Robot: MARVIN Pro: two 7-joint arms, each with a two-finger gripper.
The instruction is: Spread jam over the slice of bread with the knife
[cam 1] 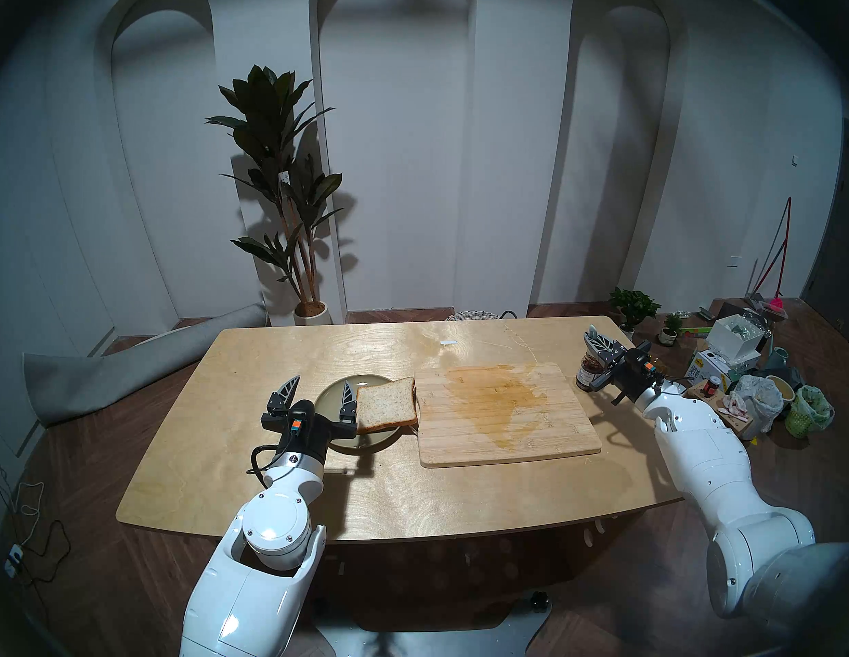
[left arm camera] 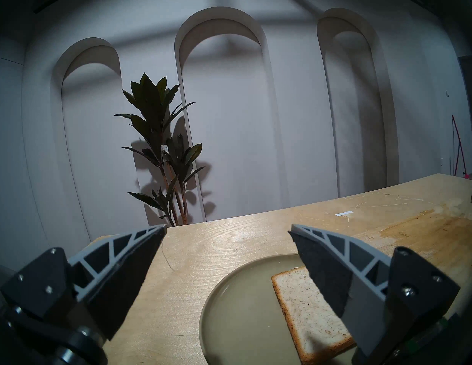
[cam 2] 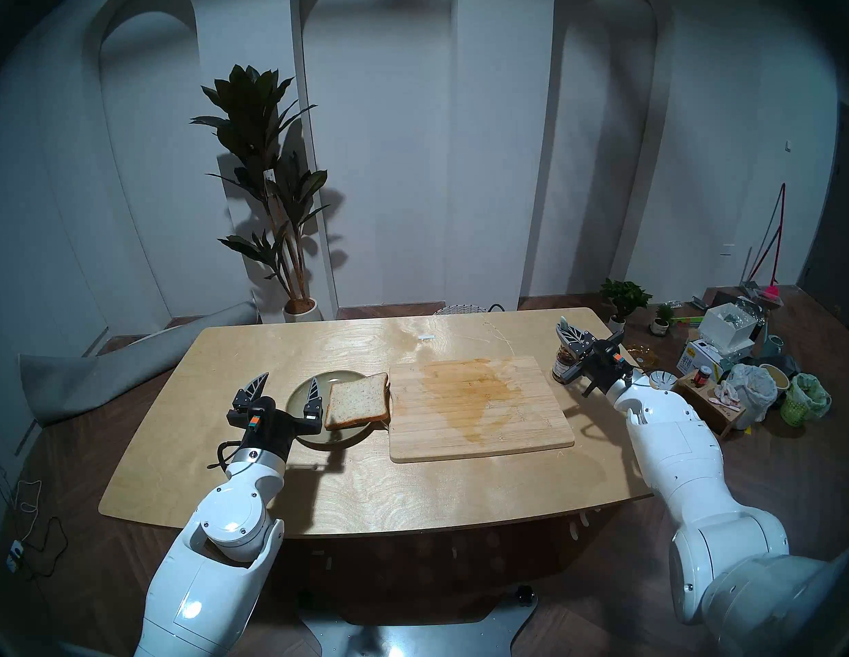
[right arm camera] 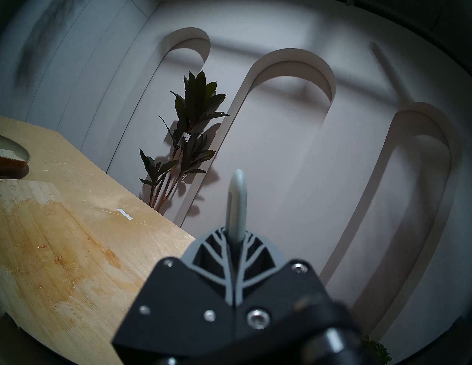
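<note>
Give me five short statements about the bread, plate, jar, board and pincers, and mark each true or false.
1. The square speckled slice of bread lies on the stained wooden cutting board. False: it lies on the round grey-green plate, overhanging the plate's rim toward the board.
2. The left pincer is open and empty. True.
3. The right pincer is shut on a pale blue-grey knife handle. True.
4. The small glass jam jar stands on the cutting board. False: it stands on the table beside it.
5. Jam covers the bread. False: its top is bare.
</note>
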